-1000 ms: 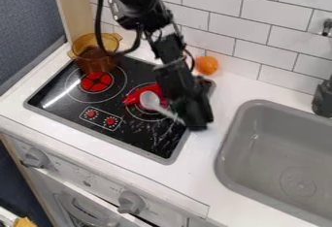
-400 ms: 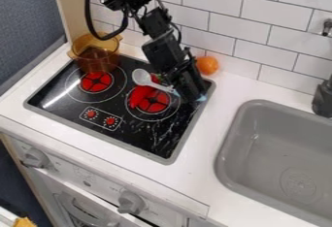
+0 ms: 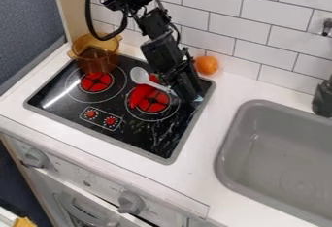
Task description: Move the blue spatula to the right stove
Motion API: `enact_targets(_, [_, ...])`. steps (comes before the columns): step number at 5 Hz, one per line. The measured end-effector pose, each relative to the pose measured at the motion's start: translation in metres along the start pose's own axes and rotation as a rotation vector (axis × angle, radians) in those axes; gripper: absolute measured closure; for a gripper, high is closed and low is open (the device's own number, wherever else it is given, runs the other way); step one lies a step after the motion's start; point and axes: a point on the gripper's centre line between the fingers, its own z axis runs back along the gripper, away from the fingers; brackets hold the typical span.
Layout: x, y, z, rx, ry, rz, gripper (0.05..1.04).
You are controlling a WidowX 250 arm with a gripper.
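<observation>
Blue spatula (image 3: 139,75) – pale head, handle running under the gripper (image 3: 189,98), a bit of blue visible just past it near the stovetop's right edge. Gripper state: not wide; cannot tell whether narrow or closed on the handle. Spatula position: slanted across the rear part of the right burner (image 3: 154,103), head toward the gap between burners; contact with the surface not determinable. Red object (image 3: 137,96): at the left side of the right burner, just in front of the spatula. Left burner (image 3: 96,82): amber pot (image 3: 96,60) behind it, at the stovetop's (image 3: 133,141) rear left corner. Orange (image 3: 207,65): on the counter (image 3: 230,86) behind the stovetop, near the tiled wall (image 3: 266,37). Grey sink (image 3: 259,153): right of the stovetop – well apart from the spatula.
</observation>
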Motion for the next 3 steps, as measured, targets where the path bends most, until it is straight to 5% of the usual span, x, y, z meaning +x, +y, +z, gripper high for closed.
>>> enact_targets(1, [0.0008,0.0082,-0.0095,0.03,-0.028,-0.007,0.695])
enact_targets(3, [-0.0076,0.0113,-0.0118,0.013,-0.023,-0.019,0.115])
